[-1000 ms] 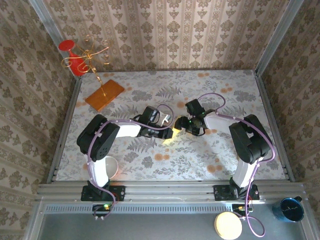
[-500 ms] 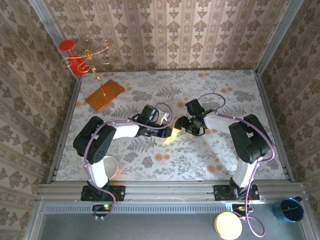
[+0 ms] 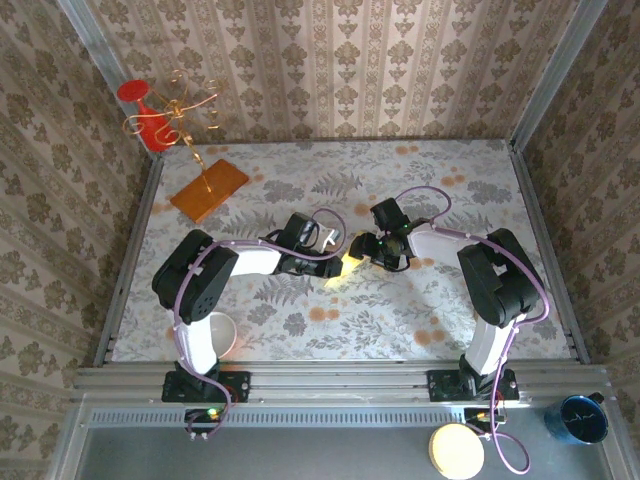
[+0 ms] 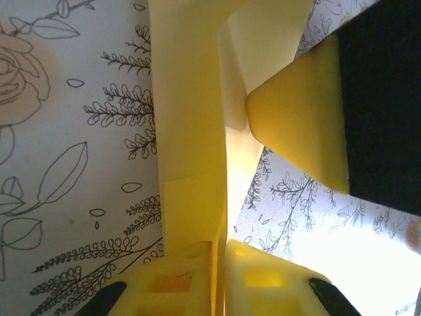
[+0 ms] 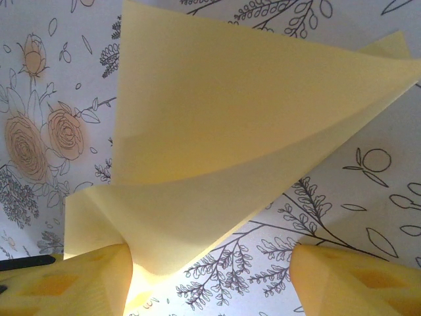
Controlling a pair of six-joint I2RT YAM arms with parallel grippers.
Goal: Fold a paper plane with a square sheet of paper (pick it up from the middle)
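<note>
The square sheet of paper, pale yellow and partly folded into a pointed shape, is at the table's middle between both arms. My left gripper is shut on the paper. In the left wrist view its gripper has its yellow fingers pressed together with a thin standing fold pinched between them. The right gripper faces it from the right, and one of its yellow pads touches the paper's far side. In the right wrist view the gripper is open. The lifted, creased paper lies against its left finger.
A gold wire stand on an orange board and a red object sit at the back left. A white bowl lies near the left arm's base. A blue mug and a round pale lid rest on the front ledge.
The left gripper's fingers have closed together onto the paper fold. Both arms stay at the middle with only a slight shift of the left arm.
</note>
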